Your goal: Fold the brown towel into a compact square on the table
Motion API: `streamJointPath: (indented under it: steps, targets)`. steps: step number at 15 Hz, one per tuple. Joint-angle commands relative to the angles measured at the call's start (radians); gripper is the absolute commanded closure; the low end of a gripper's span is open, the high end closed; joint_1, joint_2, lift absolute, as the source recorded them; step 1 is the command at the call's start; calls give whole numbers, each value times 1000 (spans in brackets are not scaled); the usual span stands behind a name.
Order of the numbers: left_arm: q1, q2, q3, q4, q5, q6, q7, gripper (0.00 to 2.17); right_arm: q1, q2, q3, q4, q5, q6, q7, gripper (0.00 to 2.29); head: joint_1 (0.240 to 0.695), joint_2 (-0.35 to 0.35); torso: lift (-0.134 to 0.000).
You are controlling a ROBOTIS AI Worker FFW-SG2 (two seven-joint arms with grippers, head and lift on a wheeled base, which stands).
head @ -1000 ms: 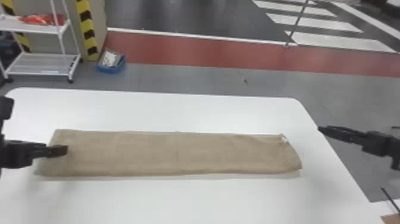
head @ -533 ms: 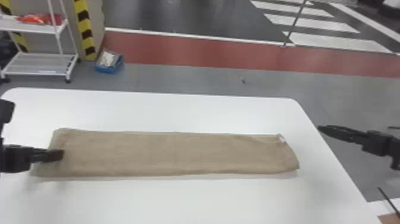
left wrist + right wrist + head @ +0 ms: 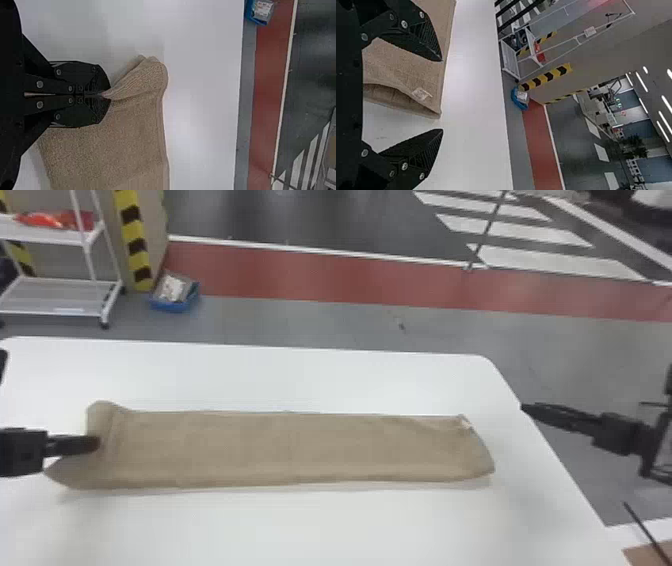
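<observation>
- Since the earlier head frames, the left end of the long, flat brown cloth towel [image 3: 290, 447] has risen and creased, its upper left corner now standing up where it lay flat.
- The black two-fingered left gripper [image 3: 95, 443], at the left edge of the head view, is closed on a pinch of that end.
- The black two-fingered right gripper [image 3: 524, 407], at the right of the frame, has its fingers spread wide, holding nothing.
- The towel lies across the lower middle of the frame on the smooth white table [image 3: 350, 525].
- Lengthwise folding looks done; the strip seemingly still needs folding end over end into a square.
- It looks soft and fairly even, with a small pale tag [image 3: 466, 424] at its upper right corner.
</observation>
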Motion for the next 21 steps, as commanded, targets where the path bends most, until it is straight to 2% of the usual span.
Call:
streamJointPath:
  steps: [1,3,5,6,8,9,10,12,14,17,21]
  targets:
    - [-33,-10,33,-38,87,124,-14,1389,-1,14,-2,-2,-14,-3,-4,292,695,-244,-124]
    - [-76,-8,56,-40,186,204,-13,1389,-1,35,6,-2,-22,1,-7,292,695,-257,-124]
    - [-114,-16,63,-40,261,290,24,1389,1,88,38,-24,-20,-27,-8,292,695,-264,-124]
    - [-145,-21,59,-40,323,319,82,1470,1,127,64,-45,-13,-39,-10,323,695,-263,-124]
    - [-185,-41,57,-25,464,319,157,1474,1,170,144,-53,-2,-36,-13,792,695,-229,-124]
    - [-206,-50,54,-12,507,319,185,1477,-2,193,175,-53,-2,-21,-16,1197,695,-218,-124]
    - [-237,-68,51,-2,545,319,219,1477,-10,236,201,-56,6,-18,-27,1504,695,-209,-124]
    - [-266,-82,43,0,623,319,271,1474,-16,279,290,-56,16,-18,-43,1764,695,-179,-124]
    - [-292,-102,43,0,662,319,295,1477,-42,333,339,-11,12,-45,-45,1771,695,-151,-124]
    - [-320,-103,48,26,745,319,311,1474,-97,367,436,79,9,-101,-63,1771,695,-107,-124]
    - [-346,-96,79,26,815,319,314,1474,-165,399,515,199,15,-144,-93,1771,695,-54,-124]
